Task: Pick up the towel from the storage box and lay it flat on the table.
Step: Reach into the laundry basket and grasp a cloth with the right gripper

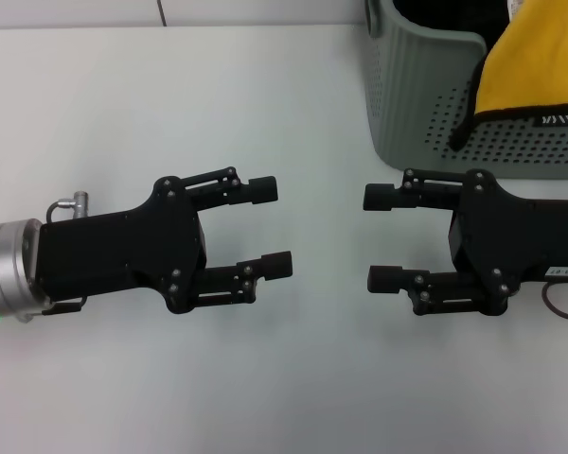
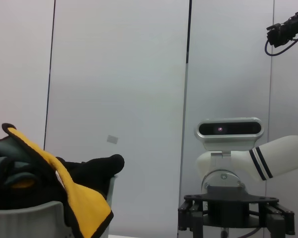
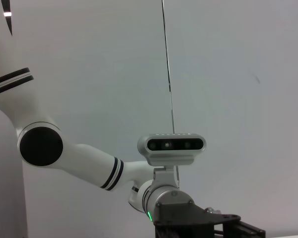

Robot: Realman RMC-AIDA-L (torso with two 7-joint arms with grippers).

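Both arms are low over the white surface (image 1: 265, 85), facing each other across a small gap. The left hand (image 1: 270, 227) points toward the middle, its two black fingers (image 1: 261, 190) spread wide apart with nothing between them. The right hand (image 1: 383, 236) mirrors it from the other side, fingers equally spread and gripping nothing. The fingertips of the two hands are near one another but do not touch.

The storage box (image 1: 426, 95) stands at the far right of the surface, just beyond the right hand, ribbed wall on one side and dotted wall facing the camera. The towel (image 1: 530, 66) is in it, its yellow face draped over the rim and hanging down the dotted side, black piping along the edge. A small black label (image 1: 562, 120) with white lettering sits at the towel's lower edge.

From the left wrist view, the yellow towel (image 2: 74, 193) spills over the box rim (image 2: 35, 218), with a black cloth (image 2: 97, 171) bunched behind it and something grey-green heaped at the far side. The right arm's wrist camera (image 2: 230, 130) shows opposite. The right wrist view shows the left arm's wrist camera (image 3: 171, 145) against a plain pale wall (image 3: 228, 74).
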